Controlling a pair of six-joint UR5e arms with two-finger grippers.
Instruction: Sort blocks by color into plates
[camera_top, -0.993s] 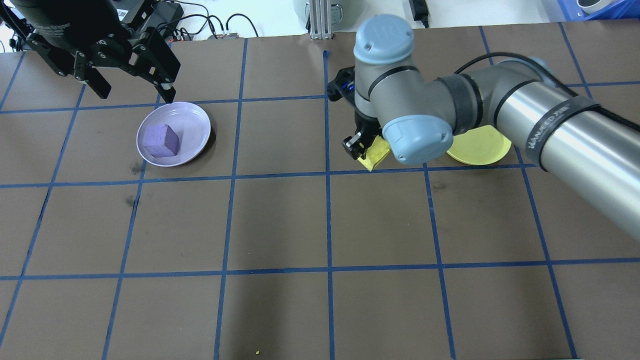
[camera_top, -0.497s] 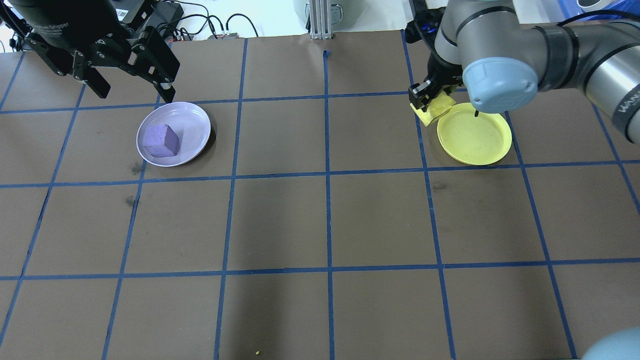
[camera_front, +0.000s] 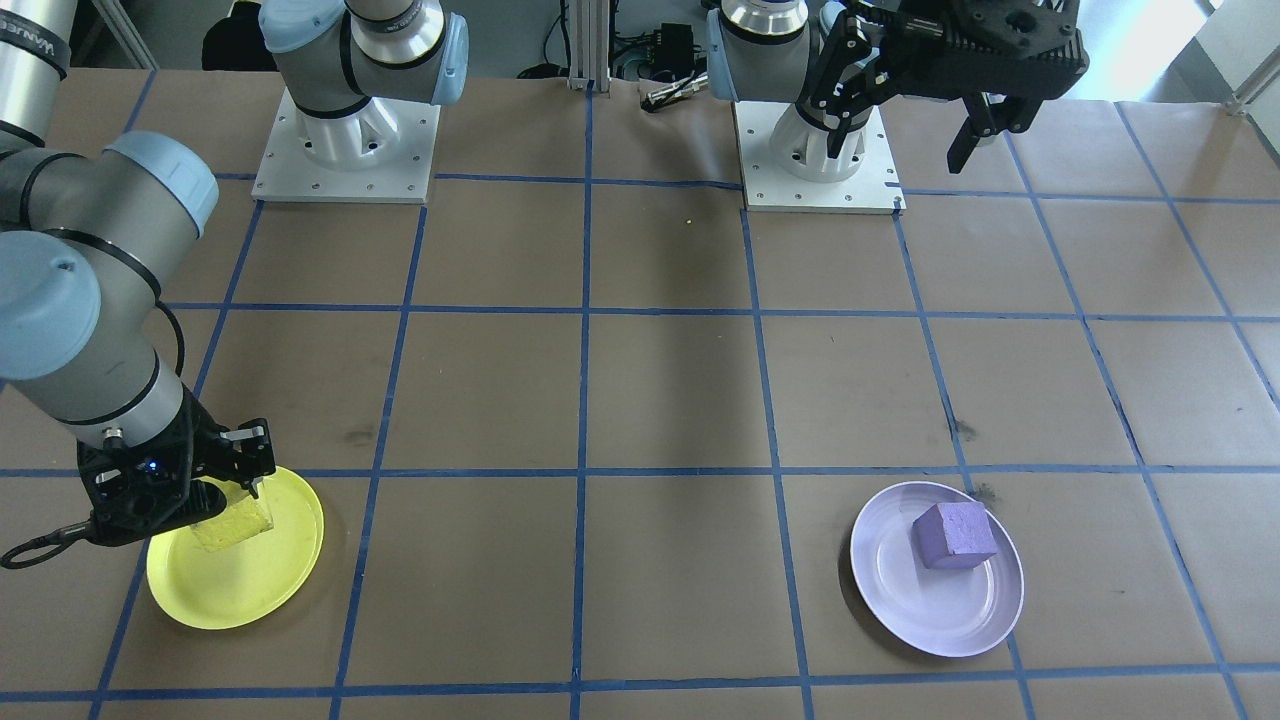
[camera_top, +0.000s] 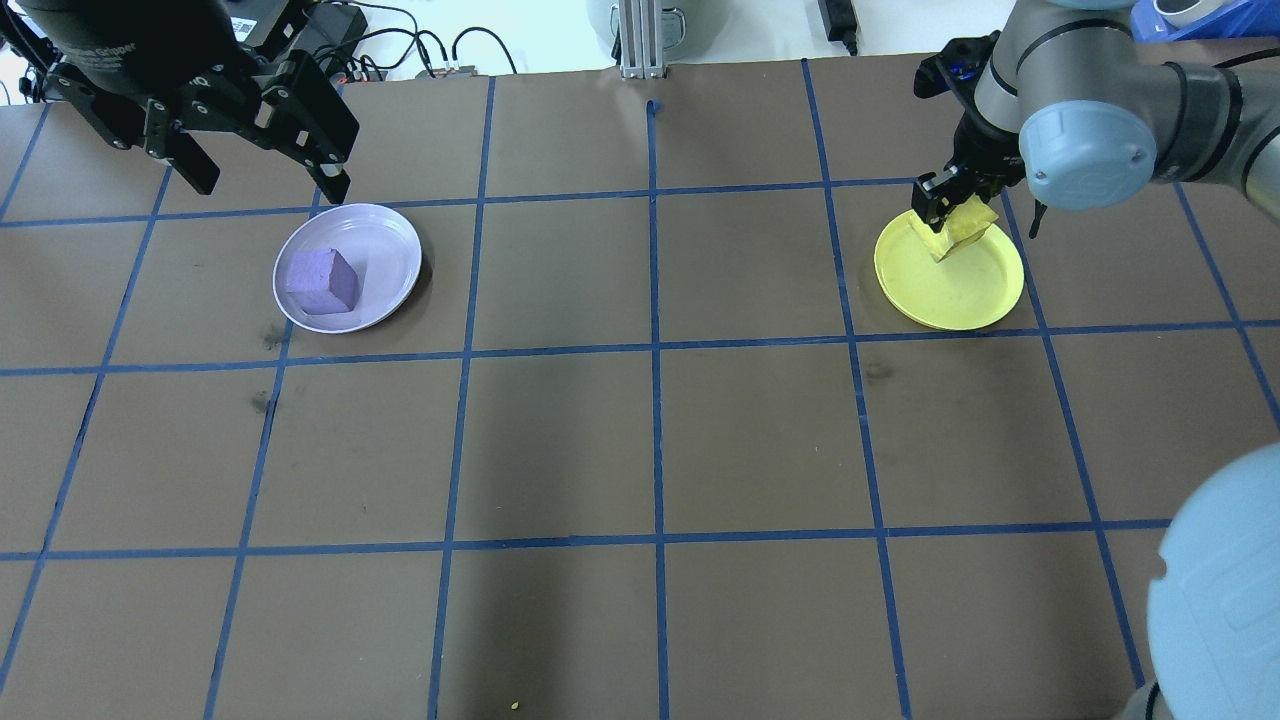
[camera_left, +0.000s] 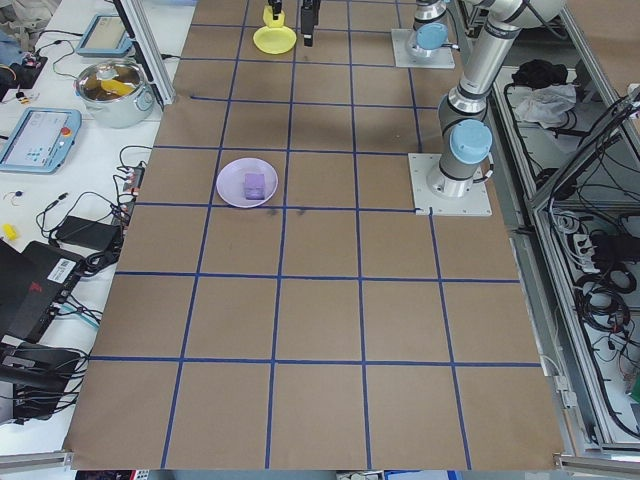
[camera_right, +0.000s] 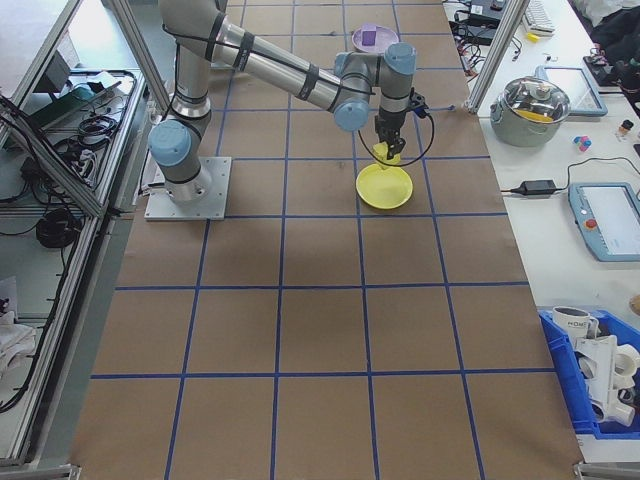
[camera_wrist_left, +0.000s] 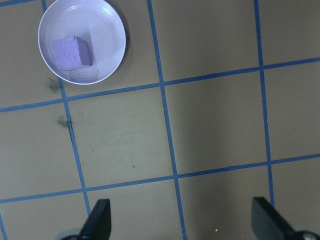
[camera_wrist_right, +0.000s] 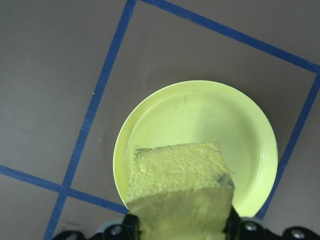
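Front view: your right gripper (camera_front: 232, 500) clamps the rough yellow foam cube (camera_front: 233, 523) above the round yellow plastic plate (camera_front: 240, 585), near its 11 o'clock rim. Overhead: your left gripper (camera_top: 262, 165) hangs spread wide at 11 o'clock of the glossy lavender plate (camera_top: 390, 262), which holds the purple foam cube (camera_top: 322, 281).

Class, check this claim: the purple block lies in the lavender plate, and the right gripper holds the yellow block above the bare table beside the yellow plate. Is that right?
Not quite. The right gripper holds the yellow block above the yellow plate itself, not above the table beside it; the right wrist-mounted view shows this. The purple block does lie in the lavender plate.
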